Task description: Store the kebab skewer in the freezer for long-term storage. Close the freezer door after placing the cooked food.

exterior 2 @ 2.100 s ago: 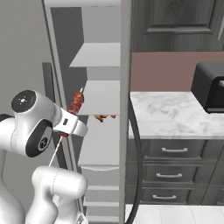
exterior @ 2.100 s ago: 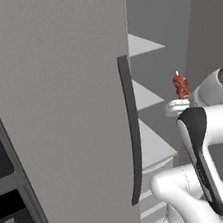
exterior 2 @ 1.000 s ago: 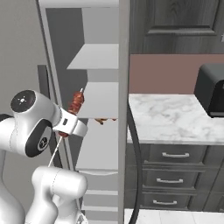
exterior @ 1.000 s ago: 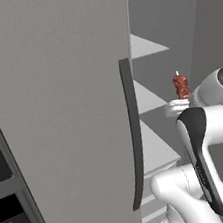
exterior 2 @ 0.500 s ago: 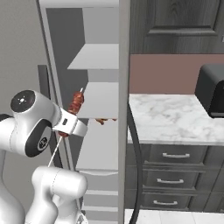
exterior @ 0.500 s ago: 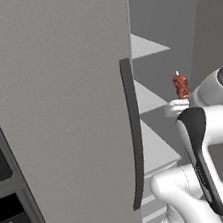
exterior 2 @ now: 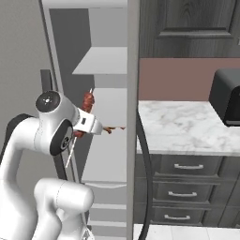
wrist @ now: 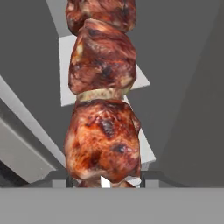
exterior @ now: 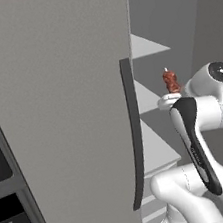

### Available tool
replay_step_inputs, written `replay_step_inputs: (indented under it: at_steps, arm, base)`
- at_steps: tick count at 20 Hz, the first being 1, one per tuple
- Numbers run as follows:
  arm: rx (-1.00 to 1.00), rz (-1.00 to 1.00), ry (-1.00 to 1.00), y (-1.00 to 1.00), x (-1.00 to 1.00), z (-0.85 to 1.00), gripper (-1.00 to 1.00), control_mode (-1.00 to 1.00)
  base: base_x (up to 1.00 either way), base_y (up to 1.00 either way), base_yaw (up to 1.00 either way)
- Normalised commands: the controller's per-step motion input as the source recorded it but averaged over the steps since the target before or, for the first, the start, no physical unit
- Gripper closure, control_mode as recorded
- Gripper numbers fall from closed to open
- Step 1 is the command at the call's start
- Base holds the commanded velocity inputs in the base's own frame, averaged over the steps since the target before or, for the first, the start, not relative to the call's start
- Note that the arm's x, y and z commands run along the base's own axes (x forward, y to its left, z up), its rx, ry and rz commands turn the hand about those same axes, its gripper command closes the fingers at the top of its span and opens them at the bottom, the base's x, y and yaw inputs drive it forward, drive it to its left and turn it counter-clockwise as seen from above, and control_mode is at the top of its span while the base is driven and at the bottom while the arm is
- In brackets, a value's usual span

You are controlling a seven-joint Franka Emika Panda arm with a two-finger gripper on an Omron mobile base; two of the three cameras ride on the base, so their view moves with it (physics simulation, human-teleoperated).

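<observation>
The gripper (wrist: pixel 105 180) is closed tight on the kebab skewer (exterior: pixel 170 81), holding it upright near the open freezer (exterior 2: pixel 108 61) shelves (it looks light, stiff and thin, so the meat chunks are best to pinch).

Both base views look forward from behind the arm, left and right, sharing the open freezer (exterior: pixel 144 48) shelves and the kebab skewer (exterior 2: pixel 88 100). The hand view looks along that skewer at very close range, toward the shelves
</observation>
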Motion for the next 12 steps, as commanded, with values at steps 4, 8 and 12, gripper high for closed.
replay_step_inputs:
  at_steps: [4,8,12]
  arm:
    - [0.0,0.0,0.01,0.01,0.65,-0.16,1.0,-1.0]
    - [0.0,0.0,0.02,0.0,0.61,-0.22,1.0,-1.0]
    - [-0.05,0.01,0.0,-0.01,0.66,-0.48,1.0,-1.0]
  base:
    - [0.0,0.0,0.0]
    - [0.0,0.0,0.0]
    - [0.0,0.0,0.0]
